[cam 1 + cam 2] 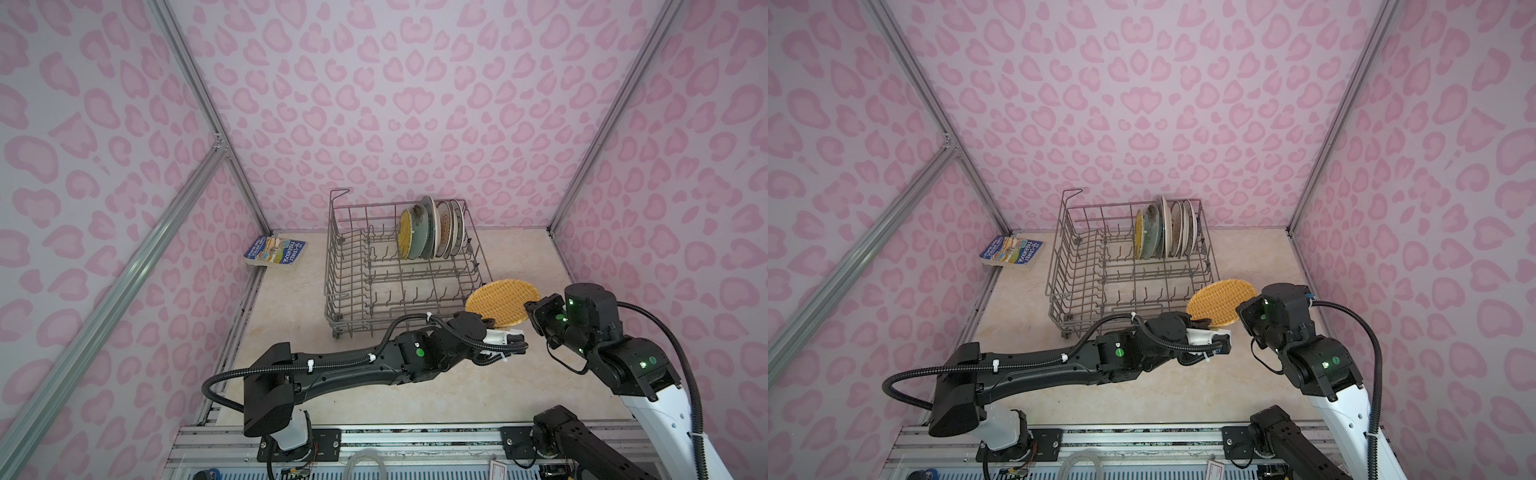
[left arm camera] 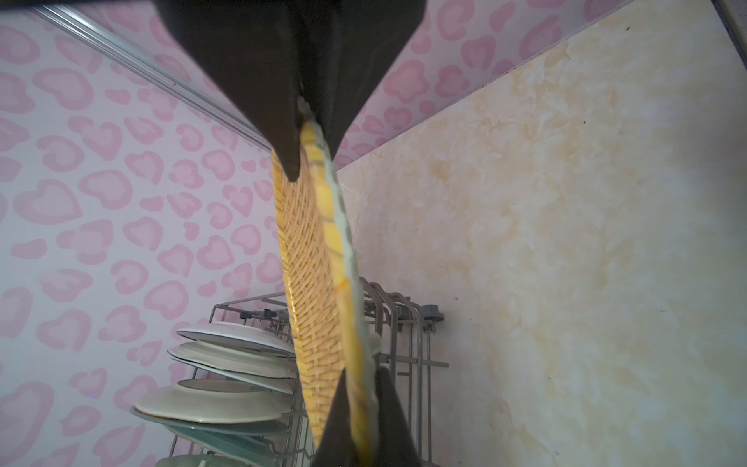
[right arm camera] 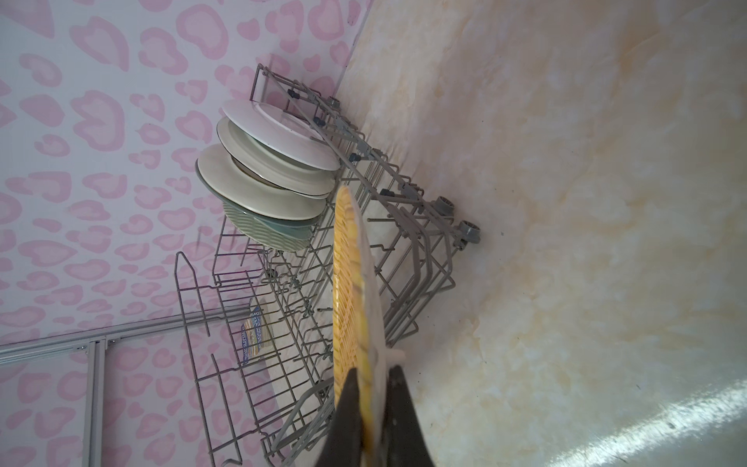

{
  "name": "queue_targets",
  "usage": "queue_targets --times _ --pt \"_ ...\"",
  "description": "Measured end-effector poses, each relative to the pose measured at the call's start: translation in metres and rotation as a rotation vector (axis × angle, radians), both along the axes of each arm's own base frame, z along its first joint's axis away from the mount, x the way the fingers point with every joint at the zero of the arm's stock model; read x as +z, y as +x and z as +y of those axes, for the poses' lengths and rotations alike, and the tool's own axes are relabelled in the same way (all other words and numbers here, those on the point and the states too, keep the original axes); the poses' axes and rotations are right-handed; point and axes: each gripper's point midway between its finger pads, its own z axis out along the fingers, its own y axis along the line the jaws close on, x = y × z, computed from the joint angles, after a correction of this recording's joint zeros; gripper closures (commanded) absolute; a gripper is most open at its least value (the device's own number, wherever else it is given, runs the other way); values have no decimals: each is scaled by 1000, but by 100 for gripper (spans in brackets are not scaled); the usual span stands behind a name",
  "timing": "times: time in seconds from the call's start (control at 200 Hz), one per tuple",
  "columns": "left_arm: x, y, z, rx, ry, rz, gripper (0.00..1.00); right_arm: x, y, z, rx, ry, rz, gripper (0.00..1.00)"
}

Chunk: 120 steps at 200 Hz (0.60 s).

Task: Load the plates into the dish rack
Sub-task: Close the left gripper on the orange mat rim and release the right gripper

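1. Beige marbled tabletop point(image 1: 291, 332): serves as the floor of the cell.
2. Blue paperback book point(image 1: 275, 249): lies flat, cover up, at the tabletop's far left corner.
3. Pink-spotted walls point(image 1: 415, 104): rise from the tabletop's left, far and right edges.
4. Aluminium strut point(image 1: 124, 282): slants across the wall left of the tabletop.
5. Metal rails point(image 1: 415, 434): run along the tabletop's near edge.

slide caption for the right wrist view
Fingers of the right gripper clamp the orange woven plate near the dish rack.

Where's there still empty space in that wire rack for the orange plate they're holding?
In the dish rack, the near tine rows and the left half are bare, bordered by its front and left walls. Its far right corner is crowded with standing plates.
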Motion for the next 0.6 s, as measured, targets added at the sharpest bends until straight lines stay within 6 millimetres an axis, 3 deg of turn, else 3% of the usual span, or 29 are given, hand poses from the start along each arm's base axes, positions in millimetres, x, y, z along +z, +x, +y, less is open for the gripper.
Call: queue_targets --times 0.04,0.19,0.275,0.43,0.6 --pt "1 -2 0 -2 -1 -3 96 1 -1 0 2 2 -2 100" --pt "11 -12 4 9 -36 31 97 7 -3 2 9 33 -31 66" --pt "26 -21 11 7 -84 51 96 16 -3 2 6 48 -77 53" --pt "48 -37 33 -3 -165 98 97 33 -2 5 33 58 -152 40" --pt "66 -51 68 -2 -256 156 96 45 8 9 51 44 -180 31"
